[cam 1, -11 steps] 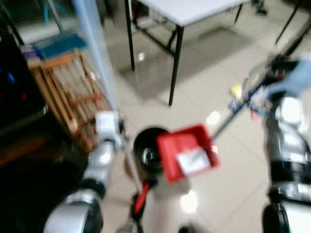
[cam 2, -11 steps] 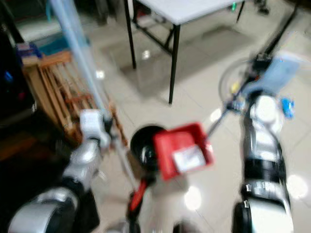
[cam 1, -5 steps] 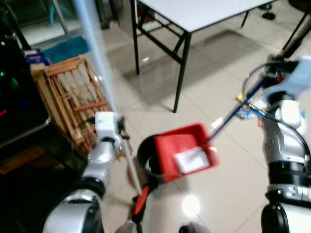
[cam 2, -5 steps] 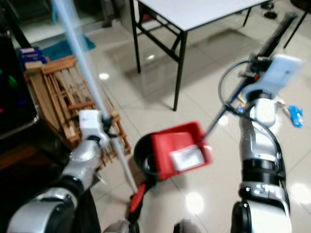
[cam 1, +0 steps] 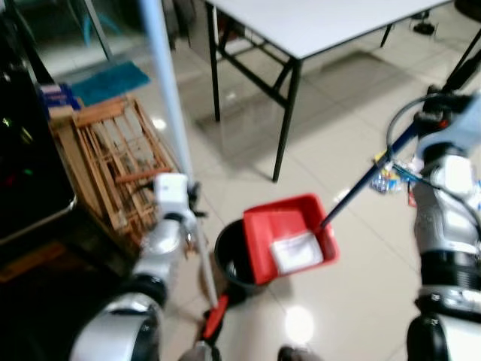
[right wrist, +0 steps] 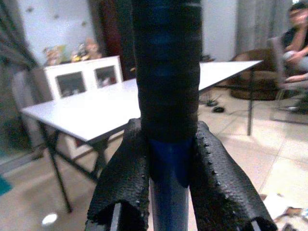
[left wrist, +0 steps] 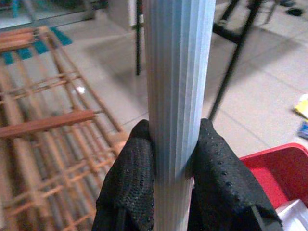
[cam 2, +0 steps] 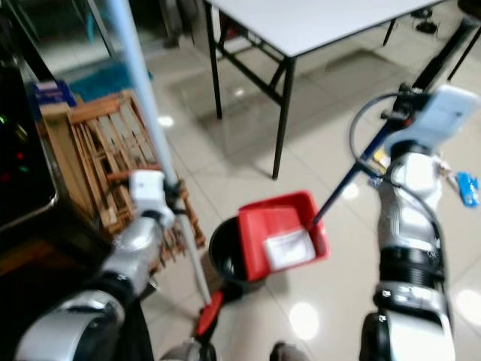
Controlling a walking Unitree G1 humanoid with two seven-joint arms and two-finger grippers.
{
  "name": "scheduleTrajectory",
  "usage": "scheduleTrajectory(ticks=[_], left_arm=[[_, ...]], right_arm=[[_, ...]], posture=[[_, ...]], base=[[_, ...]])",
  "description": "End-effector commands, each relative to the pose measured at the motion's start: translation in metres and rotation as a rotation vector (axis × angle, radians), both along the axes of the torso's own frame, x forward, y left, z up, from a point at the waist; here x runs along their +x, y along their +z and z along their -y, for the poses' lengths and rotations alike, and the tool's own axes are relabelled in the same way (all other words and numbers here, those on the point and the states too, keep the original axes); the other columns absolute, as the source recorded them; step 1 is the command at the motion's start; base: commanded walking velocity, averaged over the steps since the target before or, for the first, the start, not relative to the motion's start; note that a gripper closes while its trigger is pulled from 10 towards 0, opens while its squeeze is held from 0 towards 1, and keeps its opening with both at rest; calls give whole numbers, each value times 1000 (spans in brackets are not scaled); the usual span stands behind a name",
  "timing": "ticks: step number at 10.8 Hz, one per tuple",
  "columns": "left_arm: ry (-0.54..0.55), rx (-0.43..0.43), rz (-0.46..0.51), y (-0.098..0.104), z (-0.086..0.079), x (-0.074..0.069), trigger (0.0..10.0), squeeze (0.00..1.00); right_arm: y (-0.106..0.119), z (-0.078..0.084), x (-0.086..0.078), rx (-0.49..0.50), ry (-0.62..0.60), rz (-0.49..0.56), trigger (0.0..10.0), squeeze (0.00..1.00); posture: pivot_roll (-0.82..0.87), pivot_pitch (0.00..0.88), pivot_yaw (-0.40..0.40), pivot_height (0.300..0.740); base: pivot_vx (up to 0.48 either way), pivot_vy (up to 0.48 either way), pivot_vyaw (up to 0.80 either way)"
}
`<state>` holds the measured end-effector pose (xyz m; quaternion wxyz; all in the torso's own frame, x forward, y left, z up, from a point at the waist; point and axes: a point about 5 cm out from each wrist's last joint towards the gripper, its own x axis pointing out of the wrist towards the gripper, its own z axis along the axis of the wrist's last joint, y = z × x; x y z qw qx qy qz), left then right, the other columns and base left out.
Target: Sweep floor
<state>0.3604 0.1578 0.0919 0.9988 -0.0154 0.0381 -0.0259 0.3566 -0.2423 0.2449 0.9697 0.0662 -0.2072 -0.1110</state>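
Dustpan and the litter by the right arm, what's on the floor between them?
Bare tile in the left eye view; above it the blue handle slants from the dustpan toward the right gripper, passing the litter.

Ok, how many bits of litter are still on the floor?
2 that I can make out: a yellow-blue wrapper beside the right arm, and a blue scrap further right. More may be hidden behind the arm.

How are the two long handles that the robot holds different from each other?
The broom handle is pale blue, thick and ribbed, held nearly upright in the left hand. The dustpan handle is dark blue, thinner, with a black wrap, and slants down to the red dustpan from the right hand. Both are clamped between black fingers.
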Motion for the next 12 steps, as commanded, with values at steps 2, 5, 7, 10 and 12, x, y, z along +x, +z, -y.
scheduleTrajectory(ticks=[2, 5, 7, 10, 12], left_arm=[[-16, -3, 7, 2, 6, 1, 10000, 0], [-13, -17, 16, 2, 6, 1, 10000, 0], [-18, -13, 6, 0, 7, 0, 10000, 0], [-16, -11, 6, 0, 7, 0, 10000, 0], [-14, -10, 6, 0, 5, 0, 10000, 0]], right_arm=[[14, 4, -4, 22, -11, 67, 10000, 0], [13, 4, -4, 21, -12, 64, 10000, 0], [12, 3, -3, 24, -8, 61, 10000, 0], [13, 3, -3, 22, -6, 60, 10000, 0], [12, 2, -2, 23, -3, 59, 10000, 0]], posture=[[-45, 192, 49, 740], [-44, 193, 48, 740], [-42, 194, 47, 740], [-39, 194, 43, 740], [-38, 195, 44, 740]], base=[[379, 0, 0], [224, 0, 0], [0, 0, 0], [0, 0, 0], [0, 0, 0]])
